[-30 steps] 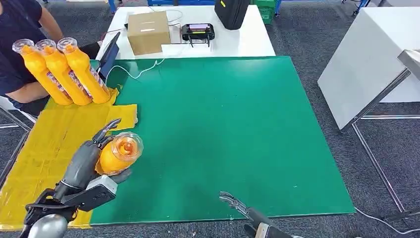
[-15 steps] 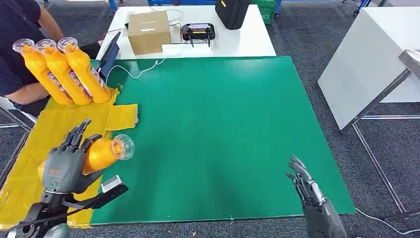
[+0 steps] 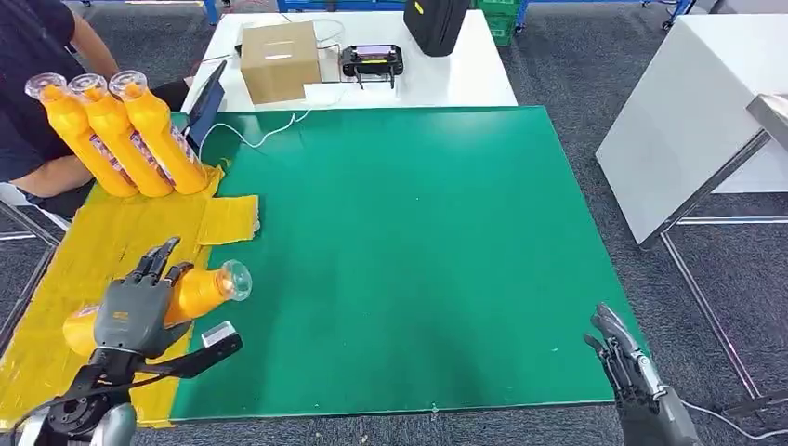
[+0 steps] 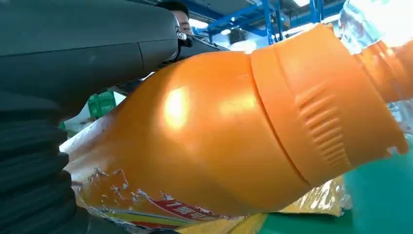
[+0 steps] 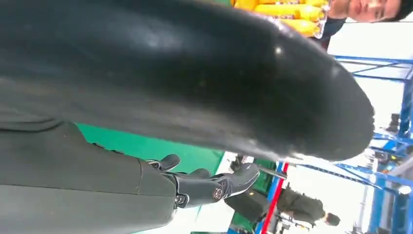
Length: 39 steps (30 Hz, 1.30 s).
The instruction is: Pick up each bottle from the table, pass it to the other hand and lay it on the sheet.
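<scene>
Since half a second ago the left robot hand (image 3: 132, 311) has sunk lower toward the yellow sheet (image 3: 84, 269) with its orange bottle (image 3: 190, 293), and the right robot hand (image 3: 624, 362) has drawn off toward the near right corner of the green mat (image 3: 409, 242).

The left robot hand holds the bottle's body from above, fingers fairly straight past it and their tips pointing away from the robot. The bottle lies almost flat, its long axis running from the sheet toward the mat, clear cap (image 3: 235, 280) pointing to the mat and slightly away, base toward the sheet's outer side. The cap overhangs the line where sheet meets mat. In the left wrist view the bottle (image 4: 234, 131) sits close against the grey thumb (image 4: 87, 44), its label crinkled.

The right robot hand holds nothing, fingers fairly straight and slightly apart, over the mat's near right corner.

Beyond the held bottle, at the sheet's far end, three more orange bottles (image 3: 116, 135) stand side by side, caps up. A person (image 3: 37, 84) sits beside them. The whole middle of the mat is open. Past the mat's far edge the white worktop (image 3: 465, 79) carries a cardboard box (image 3: 279, 60) and a handheld controller (image 3: 372, 60).
</scene>
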Tool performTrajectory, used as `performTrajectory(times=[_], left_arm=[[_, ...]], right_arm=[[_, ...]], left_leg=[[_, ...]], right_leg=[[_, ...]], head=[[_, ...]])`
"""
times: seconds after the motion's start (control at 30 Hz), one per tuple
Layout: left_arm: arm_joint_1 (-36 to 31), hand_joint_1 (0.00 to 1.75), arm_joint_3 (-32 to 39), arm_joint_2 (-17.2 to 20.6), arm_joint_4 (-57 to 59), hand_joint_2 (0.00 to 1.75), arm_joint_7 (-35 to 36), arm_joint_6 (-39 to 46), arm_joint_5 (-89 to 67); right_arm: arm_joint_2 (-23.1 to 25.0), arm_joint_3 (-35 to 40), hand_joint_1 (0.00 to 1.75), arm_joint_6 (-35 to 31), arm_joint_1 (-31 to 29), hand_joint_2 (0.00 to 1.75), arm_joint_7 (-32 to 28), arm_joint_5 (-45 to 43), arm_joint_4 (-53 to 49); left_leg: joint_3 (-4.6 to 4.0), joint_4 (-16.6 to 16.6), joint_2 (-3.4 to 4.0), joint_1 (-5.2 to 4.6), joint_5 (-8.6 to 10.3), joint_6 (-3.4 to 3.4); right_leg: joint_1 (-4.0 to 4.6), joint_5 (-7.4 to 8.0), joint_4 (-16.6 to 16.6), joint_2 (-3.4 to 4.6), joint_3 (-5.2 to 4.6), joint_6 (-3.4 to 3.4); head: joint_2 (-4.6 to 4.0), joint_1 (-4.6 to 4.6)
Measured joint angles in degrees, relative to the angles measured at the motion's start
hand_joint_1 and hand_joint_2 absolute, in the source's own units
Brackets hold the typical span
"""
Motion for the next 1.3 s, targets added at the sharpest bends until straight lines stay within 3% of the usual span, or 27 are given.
performTrajectory(times=[0.2, 0.23, 0.67, 0.93, 1.07, 1.17, 1.3], left_arm=[[-5.64, 1.75, -2.41, 0.11, 8.06, 1.75, -0.31, -0.44, 0.20], [-6.29, 0.00, -2.67, 0.09, 9.10, 0.00, -0.48, -0.57, 1.11], [-12.09, 0.00, -5.84, 0.61, 21.24, 0.00, -3.28, -6.82, 7.63], [-12.32, 0.00, -6.91, 3.15, 24.77, 0.00, -8.26, -7.69, 12.68], [-10.09, 0.00, -5.60, 3.17, 23.81, 0.00, -13.17, -4.90, 22.46], [-7.02, 0.00, -2.67, 1.13, 19.96, 0.00, -17.53, -4.44, 34.77], [-2.15, 0.00, 2.69, -5.05, 7.65, 0.00, -20.41, -8.48, 59.96]], right_arm=[[-0.09, -0.33, 0.00, 0.24, -1.37, 0.00, 0.85, -0.18, 0.15], [-0.17, -0.33, 0.00, -0.13, -1.36, 0.00, 0.85, -0.15, 0.15], [-3.32, 0.07, 0.00, -1.31, -2.75, 0.00, 1.23, -1.53, 0.74], [-5.38, 0.81, 0.00, -0.79, -2.96, 0.00, 1.27, -2.67, 1.68], [-6.16, 0.94, 0.00, -3.15, -2.75, 0.00, 0.50, 2.59, 1.92], [-6.36, 1.25, 0.00, -6.08, -1.97, 0.00, -0.59, 7.24, 1.92], [-5.55, 2.56, 0.00, -12.36, -2.19, 0.00, -2.03, 12.08, 1.92]], left_leg=[[0.03, 0.00, 0.00, 0.01, 0.03, 0.00], [0.03, 0.00, 0.00, 0.01, 0.03, 0.00], [0.01, 0.01, 0.05, 0.00, 0.02, 0.00], [0.00, 0.00, 0.04, 0.01, 0.02, 0.00], [0.01, 0.00, 0.08, 0.00, 0.02, 0.00], [0.00, 0.00, 0.09, -0.01, 0.02, 0.00], [-0.04, 0.01, 0.10, -0.06, 0.00, 0.02]], right_leg=[[0.01, 0.01, 0.01, 0.01, 0.07, 0.00], [0.01, 0.01, 0.01, 0.01, 0.07, 0.00], [0.00, 0.01, 0.01, 0.05, 0.06, 0.01], [0.01, 0.01, 0.02, 0.04, 0.08, 0.01], [0.00, 0.01, 0.01, 0.09, 0.05, 0.01], [-0.02, 0.01, 0.01, 0.07, 0.02, 0.01], [-0.08, 0.01, 0.00, 0.12, 0.02, 0.01]], head=[[0.00, 0.00], [0.00, 0.00], [0.00, -0.02], [0.00, 0.00], [0.00, 0.00], [0.00, 0.00], [0.00, 0.02]])
